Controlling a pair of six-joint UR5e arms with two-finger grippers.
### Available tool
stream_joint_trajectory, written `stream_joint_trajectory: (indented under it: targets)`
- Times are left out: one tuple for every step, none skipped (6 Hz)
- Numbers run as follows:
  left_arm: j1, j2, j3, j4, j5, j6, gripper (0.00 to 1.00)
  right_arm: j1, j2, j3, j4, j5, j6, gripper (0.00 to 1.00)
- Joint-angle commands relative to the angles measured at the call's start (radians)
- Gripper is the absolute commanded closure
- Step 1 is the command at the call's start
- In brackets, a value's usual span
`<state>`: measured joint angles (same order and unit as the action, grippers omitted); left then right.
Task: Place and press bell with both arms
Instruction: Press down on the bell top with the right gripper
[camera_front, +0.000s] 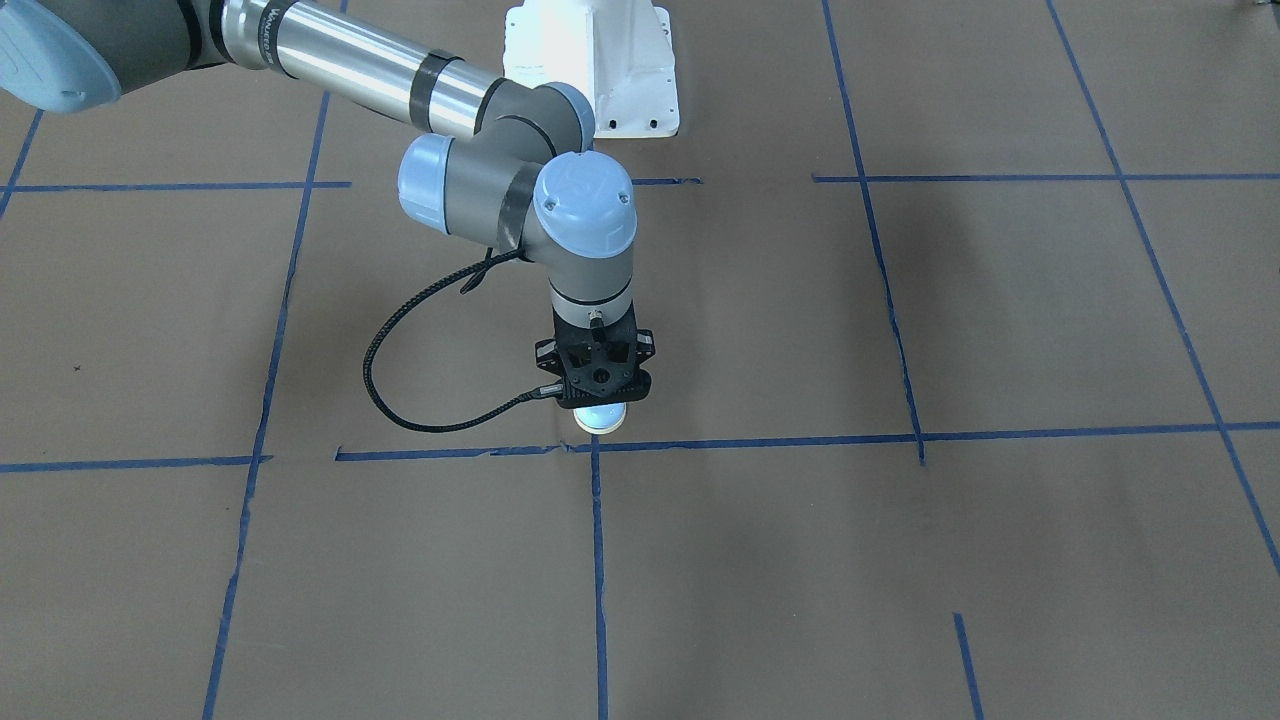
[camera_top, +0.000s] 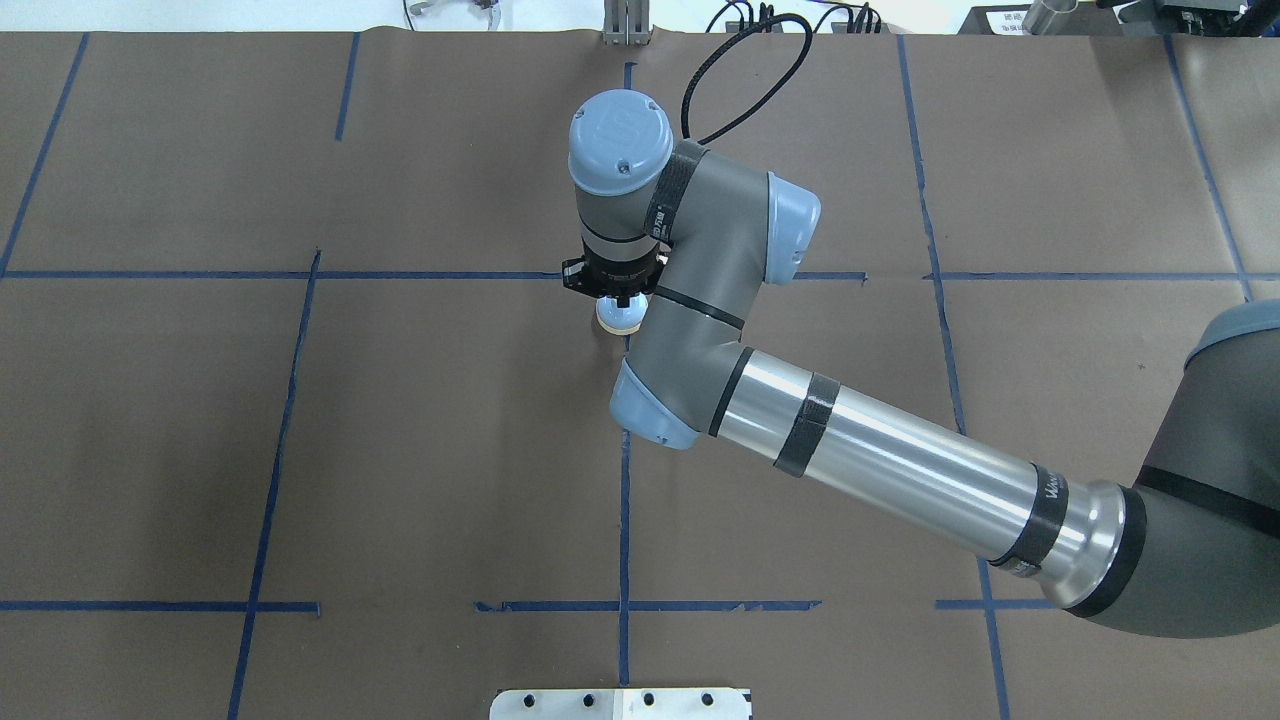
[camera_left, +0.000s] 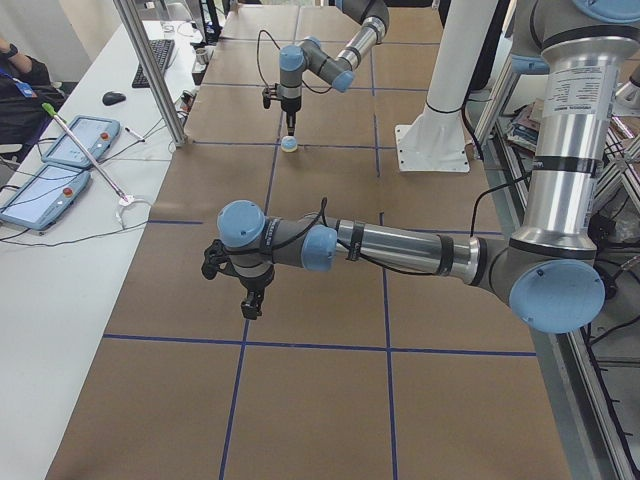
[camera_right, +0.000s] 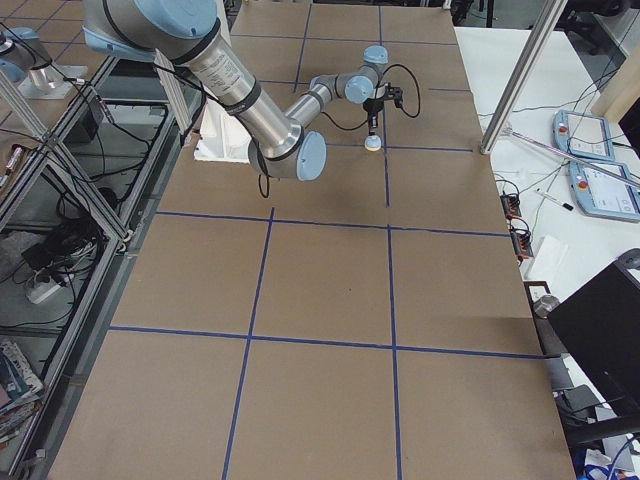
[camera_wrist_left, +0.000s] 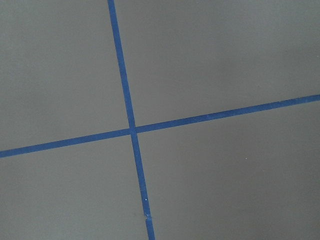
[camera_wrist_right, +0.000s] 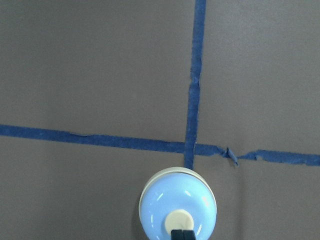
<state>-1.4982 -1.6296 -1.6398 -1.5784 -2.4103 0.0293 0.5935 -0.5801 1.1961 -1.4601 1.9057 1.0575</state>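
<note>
The light-blue bell (camera_wrist_right: 177, 202) with a cream button stands on the brown table beside a blue tape crossing. It also shows in the front view (camera_front: 600, 418) and the overhead view (camera_top: 617, 316). My right gripper (camera_wrist_right: 181, 235) points straight down over the button, fingers pressed together and holding nothing. The side views show a small gap between its tip and the bell (camera_left: 289, 145). My left gripper (camera_left: 250, 300) hangs high over bare table far from the bell. It shows only in the left side view, so I cannot tell if it is open or shut.
The white bolted pedestal (camera_front: 595, 60) stands at the robot's side of the table. Blue tape lines (camera_wrist_left: 131, 131) grid the brown surface. A side table with tablets (camera_left: 60, 150) and a metal post (camera_left: 150, 70) stand beyond the operators' edge.
</note>
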Motion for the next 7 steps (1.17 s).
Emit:
stream_joint_trajectory:
  targets:
    - [0.000,0.000,0.000,0.000,-0.001,0.000,0.00,0.000,0.003,-0.010,0.009,-0.001,0.001,1.00]
    - [0.000,0.000,0.000,0.001,-0.001,0.000,0.00,0.000,0.003,-0.013,0.009,-0.001,-0.001,1.00]
    - [0.000,0.000,0.000,0.000,-0.001,0.001,0.00,0.002,0.015,-0.013,0.009,-0.001,-0.001,1.00]
    - [0.000,0.000,0.000,0.000,-0.001,0.000,0.00,0.002,0.022,-0.016,0.009,-0.001,0.004,1.00]
    - [0.000,0.000,0.000,0.000,-0.001,0.000,0.00,0.002,0.023,-0.038,0.009,-0.002,0.004,1.00]
    - [0.000,0.000,0.000,0.000,-0.001,0.000,0.00,0.000,0.023,-0.047,0.009,-0.002,0.001,1.00]
    - [0.000,0.000,0.000,0.001,-0.001,0.000,0.00,0.000,0.023,-0.053,0.009,-0.002,-0.001,1.00]
